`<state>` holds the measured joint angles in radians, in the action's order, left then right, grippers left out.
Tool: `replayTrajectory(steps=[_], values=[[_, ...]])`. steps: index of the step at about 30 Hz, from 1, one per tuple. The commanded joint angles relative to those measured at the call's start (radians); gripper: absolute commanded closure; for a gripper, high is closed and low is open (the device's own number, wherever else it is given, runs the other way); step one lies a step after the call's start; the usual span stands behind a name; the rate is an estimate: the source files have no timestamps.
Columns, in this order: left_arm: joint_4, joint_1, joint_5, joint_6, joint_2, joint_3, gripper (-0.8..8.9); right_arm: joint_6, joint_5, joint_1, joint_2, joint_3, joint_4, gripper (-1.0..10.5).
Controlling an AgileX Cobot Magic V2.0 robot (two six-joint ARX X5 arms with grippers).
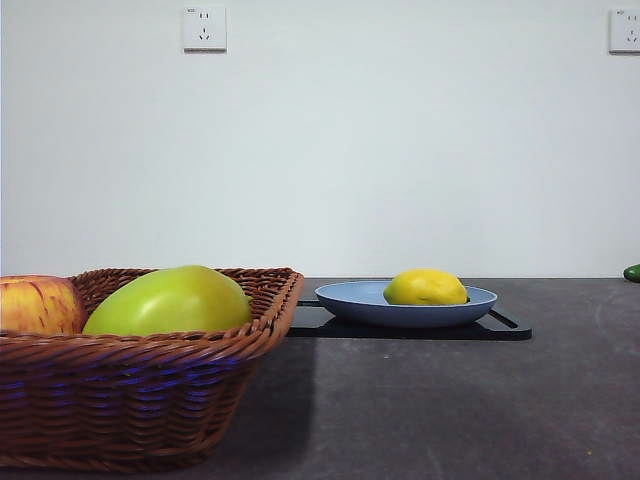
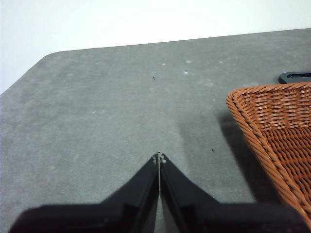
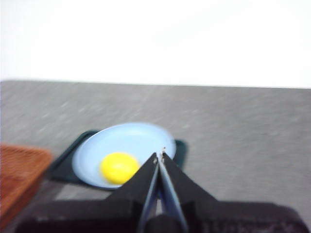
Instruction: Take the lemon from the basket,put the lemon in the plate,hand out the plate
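The yellow lemon (image 1: pixel 425 288) lies in the light-blue plate (image 1: pixel 350 297), which rests on a flat black tray (image 1: pixel 505 327). The brown wicker basket (image 1: pixel 130 400) stands at the near left. In the right wrist view the lemon (image 3: pixel 118 167) sits in the plate (image 3: pixel 131 141), and my right gripper (image 3: pixel 160 156) is shut and empty, above and short of the plate's rim. My left gripper (image 2: pixel 159 158) is shut and empty over bare table, beside the basket's corner (image 2: pixel 272 121). Neither arm shows in the front view.
The basket holds a large yellow-green fruit (image 1: pixel 170 301) and a red-yellow apple (image 1: pixel 38 305). A dark green thing (image 1: pixel 632 272) pokes in at the right edge. The tray's corner (image 2: pixel 295 76) shows beyond the basket in the left wrist view.
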<state>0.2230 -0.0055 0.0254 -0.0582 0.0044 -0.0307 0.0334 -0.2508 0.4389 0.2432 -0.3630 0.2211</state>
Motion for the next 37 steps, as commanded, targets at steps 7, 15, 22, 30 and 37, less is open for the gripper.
replayTrajectory(steps=[7, 15, 22, 30, 37], values=[[0.002, 0.002, -0.003, 0.01, -0.002, 0.008, 8.05, -0.061, 0.308, -0.307, -0.14, 0.223, -0.105, 9.4], [0.002, 0.002, -0.003, 0.01, -0.002, 0.008, 8.05, -0.061, 0.33, -0.365, -0.225, 0.328, -0.109, 9.4], [0.002, 0.002, -0.003, 0.01, -0.002, 0.008, 8.05, -0.053, 0.33, -0.365, -0.244, 0.355, -0.071, 9.4], [0.002, 0.002, -0.003, 0.01, -0.002, 0.008, 8.05, -0.042, 0.324, -0.365, -0.243, 0.354, -0.064, 9.4], [0.002, 0.002, -0.003, 0.01, -0.002, 0.008, 8.05, -0.042, 0.323, -0.365, -0.243, 0.355, -0.063, 9.4]])
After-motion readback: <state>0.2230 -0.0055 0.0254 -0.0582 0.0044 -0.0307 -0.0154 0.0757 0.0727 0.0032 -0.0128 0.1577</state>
